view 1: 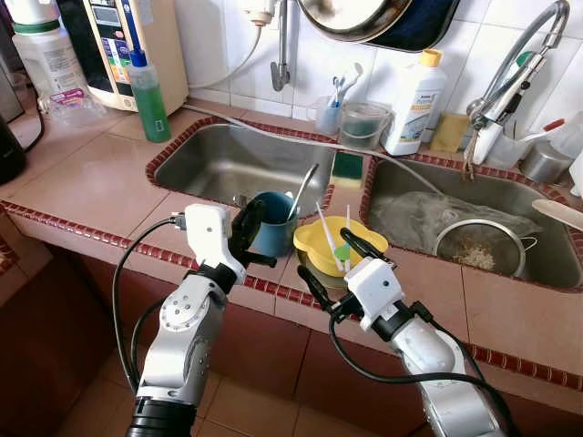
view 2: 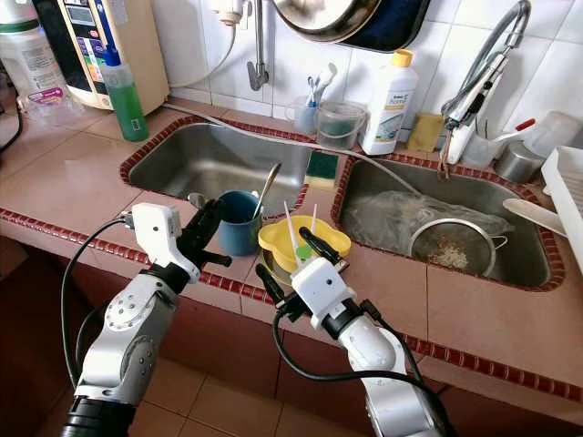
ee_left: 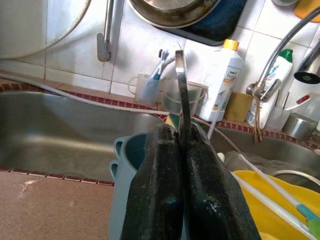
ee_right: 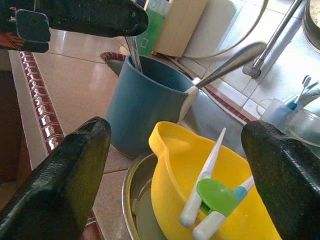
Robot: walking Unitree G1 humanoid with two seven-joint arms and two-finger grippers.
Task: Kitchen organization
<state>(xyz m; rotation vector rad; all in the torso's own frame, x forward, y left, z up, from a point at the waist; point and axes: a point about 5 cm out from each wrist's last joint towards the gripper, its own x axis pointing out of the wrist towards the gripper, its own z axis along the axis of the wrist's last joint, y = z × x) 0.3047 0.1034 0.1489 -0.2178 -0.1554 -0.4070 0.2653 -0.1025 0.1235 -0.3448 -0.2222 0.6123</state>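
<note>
A blue mug [view 1: 273, 223] stands on the tiled counter edge in front of the left sink, with a spoon [view 1: 303, 187] leaning in it. My left gripper [view 1: 248, 228] is at the mug's near rim, shut on a thin metal utensil handle [ee_left: 181, 85] that stands in the mug [ee_left: 125, 165]. Right of the mug, a yellow bowl [view 1: 332, 244] holding white and green training chopsticks [ee_right: 210, 197] sits in a metal bowl [ee_right: 135, 200]. My right gripper [view 1: 322, 251] is open just before the yellow bowl, one finger on each side of its near rim.
The left sink [view 1: 228, 164] lies behind the mug. The right sink holds a strainer [view 1: 478, 250] and a plastic bag. A green soap bottle [view 1: 150, 96], a white detergent bottle [view 1: 414, 100], a sponge [view 1: 346, 167] and a faucet [view 1: 510, 82] line the back.
</note>
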